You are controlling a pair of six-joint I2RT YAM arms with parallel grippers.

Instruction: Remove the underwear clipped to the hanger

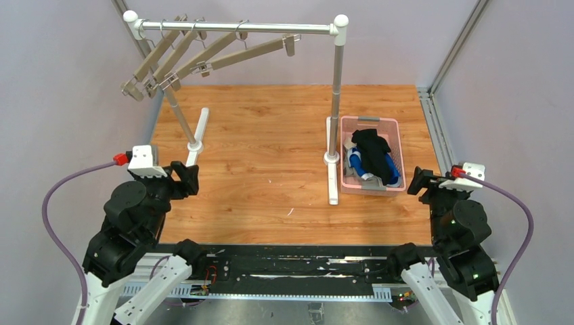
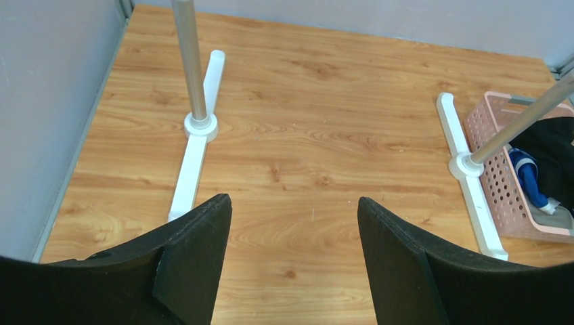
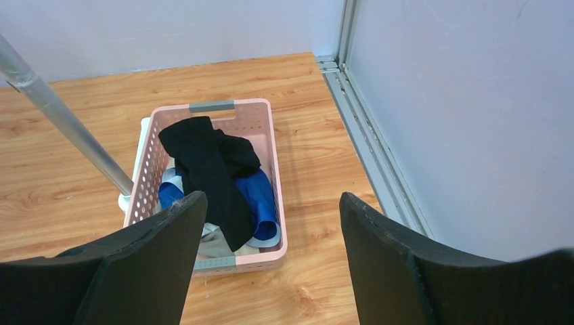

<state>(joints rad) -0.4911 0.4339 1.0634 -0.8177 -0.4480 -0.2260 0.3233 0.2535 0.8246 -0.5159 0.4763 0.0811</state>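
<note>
The black briefs (image 1: 374, 153) lie on top in the pink basket (image 1: 396, 128), over the blue briefs (image 1: 356, 164) and a bit of grey cloth (image 3: 213, 240). The black briefs (image 3: 213, 166) and blue briefs (image 3: 258, 196) also show in the right wrist view. Several wooden clip hangers (image 1: 203, 54) hang bare on the rail (image 1: 237, 28). My left gripper (image 1: 191, 177) is open and empty near the table's front left. My right gripper (image 1: 414, 180) is open and empty just right of the basket's near end.
The rack's two metal posts (image 1: 336, 95) stand on white feet (image 1: 332, 181) on the wooden table; the left foot (image 2: 196, 139) lies ahead of my left gripper. Grey walls and an aluminium rail (image 1: 428, 122) bound the table on the right.
</note>
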